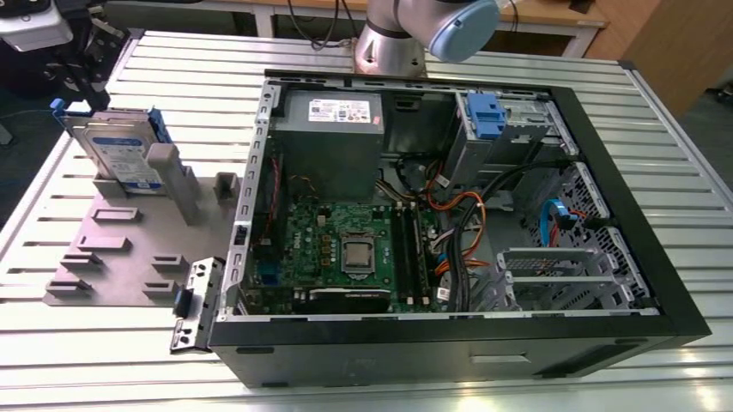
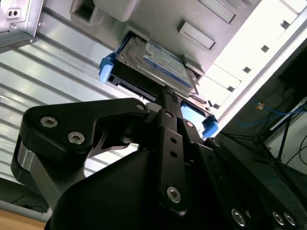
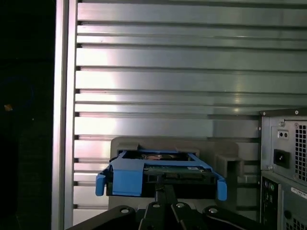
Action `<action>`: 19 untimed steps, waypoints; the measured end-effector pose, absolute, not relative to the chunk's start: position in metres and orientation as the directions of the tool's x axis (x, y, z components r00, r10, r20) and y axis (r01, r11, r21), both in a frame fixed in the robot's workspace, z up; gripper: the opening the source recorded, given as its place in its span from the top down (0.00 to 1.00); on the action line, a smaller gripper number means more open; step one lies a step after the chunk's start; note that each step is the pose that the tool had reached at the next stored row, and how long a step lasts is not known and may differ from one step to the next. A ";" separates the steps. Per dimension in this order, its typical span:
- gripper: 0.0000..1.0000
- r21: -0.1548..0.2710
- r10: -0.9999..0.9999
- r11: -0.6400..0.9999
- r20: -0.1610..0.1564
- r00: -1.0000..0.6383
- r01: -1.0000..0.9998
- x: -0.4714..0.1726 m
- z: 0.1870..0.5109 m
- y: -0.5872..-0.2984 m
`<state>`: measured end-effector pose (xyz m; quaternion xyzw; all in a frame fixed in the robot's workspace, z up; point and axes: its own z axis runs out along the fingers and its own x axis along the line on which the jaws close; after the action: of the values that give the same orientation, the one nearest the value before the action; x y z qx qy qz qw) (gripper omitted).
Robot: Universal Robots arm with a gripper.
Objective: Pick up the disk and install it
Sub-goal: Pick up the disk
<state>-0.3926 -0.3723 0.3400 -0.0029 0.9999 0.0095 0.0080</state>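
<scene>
Black gripper (image 2: 169, 93) linkage nearest, its front end at the near edge of the disk (image 2: 160, 64); it is not clamped. Straight ahead, the disk stands on edge in a grey holder (image 1: 126, 240). Probably rigid, weighty, shock-sensitive: best held across its blue carrier (image 3: 125, 177).

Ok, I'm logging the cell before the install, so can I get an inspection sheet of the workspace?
Surface: ribbed aluminium table carrying a grey slotted fixture plate.
Job's things: flat silver-grey disk in a blue plastic carrier, standing on edge in the fixture plate, outside the case; open black computer case lying on its side.
Clutter: grey metal bracket beside the case.
Grippers: black gripper at the disk's blue-framed edge; contact unclear.
Cables: orange, black and blue cables inside the case.
Surroundings: robot arm's base beyond the case; wooden furniture past the table.
</scene>
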 end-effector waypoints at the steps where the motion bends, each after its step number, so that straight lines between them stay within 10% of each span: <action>1: 0.89 0.019 -0.020 1.000 -0.016 -1.000 -0.021 -0.393 0.340 -0.372; 19: 0.89 0.019 -0.334 0.942 -0.016 -0.942 -0.334 -0.393 0.340 -0.372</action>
<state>-0.3926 -0.3723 0.3400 -0.1696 0.9854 0.0107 0.0063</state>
